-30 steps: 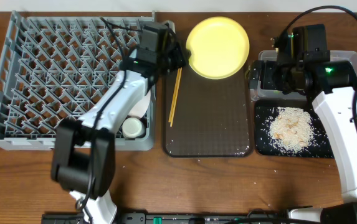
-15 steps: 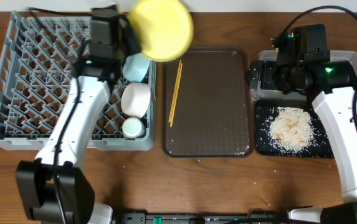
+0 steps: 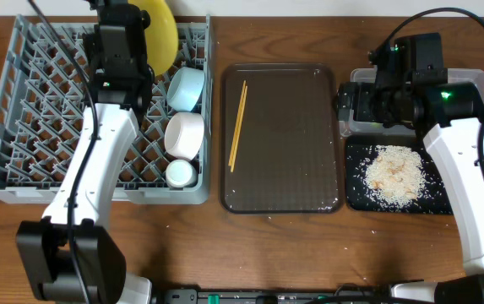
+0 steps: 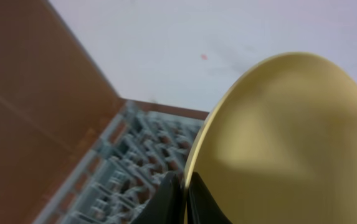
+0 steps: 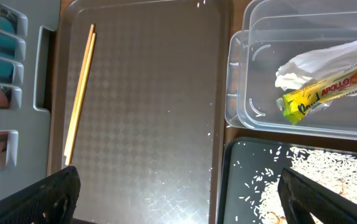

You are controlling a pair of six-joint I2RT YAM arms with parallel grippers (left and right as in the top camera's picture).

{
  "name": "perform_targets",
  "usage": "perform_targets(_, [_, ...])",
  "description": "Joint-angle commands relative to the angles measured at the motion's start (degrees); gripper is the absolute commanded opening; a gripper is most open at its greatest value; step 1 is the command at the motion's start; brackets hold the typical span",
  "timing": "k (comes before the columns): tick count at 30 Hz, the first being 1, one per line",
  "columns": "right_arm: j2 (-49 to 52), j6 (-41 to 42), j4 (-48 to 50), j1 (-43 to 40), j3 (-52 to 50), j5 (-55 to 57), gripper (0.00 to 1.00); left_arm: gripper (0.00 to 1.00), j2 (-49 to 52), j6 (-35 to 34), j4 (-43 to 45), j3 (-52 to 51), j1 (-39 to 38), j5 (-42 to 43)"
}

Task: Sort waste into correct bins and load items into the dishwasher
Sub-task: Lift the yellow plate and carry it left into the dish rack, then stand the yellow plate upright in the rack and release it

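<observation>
My left gripper (image 3: 143, 40) (image 4: 182, 200) is shut on the rim of the yellow plate (image 3: 160, 32) (image 4: 278, 143). It holds the plate on edge above the back of the grey dish rack (image 3: 30, 101) (image 4: 134, 162). A light blue bowl (image 3: 187, 87), a white bowl (image 3: 184, 133) and a small white cup (image 3: 180, 173) sit in the rack's right column. The chopsticks (image 3: 237, 125) (image 5: 80, 93) lie on the brown tray (image 3: 284, 135). My right gripper (image 3: 356, 105) (image 5: 184, 208) hangs open over the gap between the brown tray and the bins.
The clear box (image 3: 474, 82) (image 5: 259, 118) holds a white napkin (image 5: 315, 59) and a snack wrapper (image 5: 324, 93). In front of it, the black tray (image 3: 356, 198) (image 5: 234, 186) carries a heap of rice (image 3: 394, 173). A few grains lie on the brown tray's front.
My left arm has lifted the yellow plate off the back of the brown tray, swung it left over the rack and tipped it on edge. The right arm has not moved.
</observation>
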Motion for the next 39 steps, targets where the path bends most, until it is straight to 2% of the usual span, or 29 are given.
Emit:
perform_targets(1, [-0.35, 0.02, -0.09, -0.13, -0.04, 0.13, 0.99, 0.07, 2.8, 7.98, 2.47, 0.15, 0.42, -8.17])
perform_targets(7, [-0.35, 0.02, -0.09, -0.11, -0.04, 0.13, 0.99, 0.07, 7.45, 14.82, 7.56, 0.15, 0.5, -9.86])
perform_targets(13, [-0.35, 0.02, -0.09, -0.13, -0.04, 0.13, 0.99, 0.07, 11.58, 17.97, 11.61, 0.15, 0.85, -11.1])
perform_targets(26, [-0.35, 0.02, -0.09, -0.13, -0.04, 0.13, 0.99, 0.09, 17.16, 17.29, 13.75, 0.15, 0.98, -10.4])
perform_targets(28, [-0.35, 0.02, -0.07, -0.11, -0.04, 0.13, 0.99, 0.17, 17.22, 16.31, 13.73, 0.15, 0.98, -10.43])
perform_targets(29, [-0.35, 0.02, -0.09, -0.13, -0.04, 0.13, 0.99, 0.29, 17.22, 15.91, 13.86, 0.15, 0.98, -10.45])
perform_targets(33, [-0.35, 0.02, -0.09, -0.11, -0.04, 0.13, 0.99, 0.49, 17.11, 14.93, 15.78, 0.17, 0.9, -10.75])
perform_targets(39, [-0.35, 0.02, -0.09, -0.11, -0.04, 0.13, 0.99, 0.63, 13.25, 10.56, 14.29, 0.17, -0.59, -11.08])
